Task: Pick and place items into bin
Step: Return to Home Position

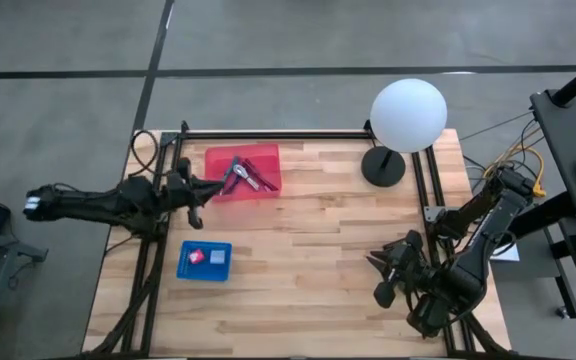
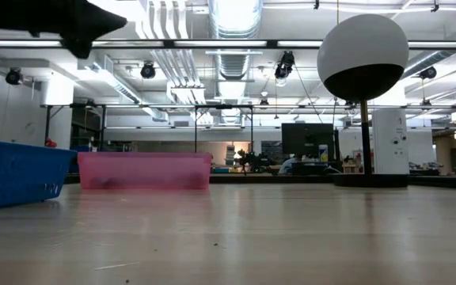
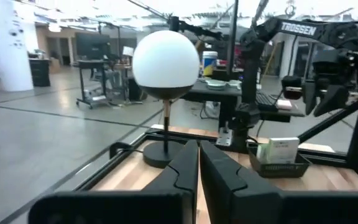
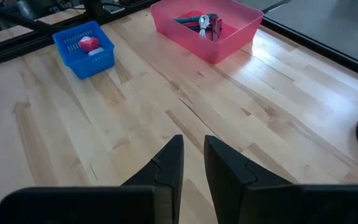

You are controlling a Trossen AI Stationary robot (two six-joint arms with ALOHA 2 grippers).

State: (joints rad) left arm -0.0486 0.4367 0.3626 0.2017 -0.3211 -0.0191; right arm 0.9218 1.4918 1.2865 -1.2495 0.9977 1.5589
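Note:
The pink bin (image 1: 266,158) stands at the table's far side, left of the middle. In it lie purple, maroon and teal sticks (image 1: 258,177) and a silver tool (image 1: 232,176), also seen in the right wrist view as sticks (image 4: 201,23). My left gripper (image 1: 200,192) hovers shut, high beside the bin's left wall, its fingers level and pointing toward the table's right (image 3: 199,163). My right gripper (image 1: 375,270) hangs over the table's near right part, open by a narrow gap (image 4: 193,149), with bare wood below it.
A blue basket (image 1: 205,271) near the left edge holds a pink block (image 1: 196,256) and a lavender block (image 1: 215,258). The white globe lamp (image 1: 408,115) stands on its black base (image 1: 383,165) at the far right. Black frame rails border the table. Bare wood lies at the middle.

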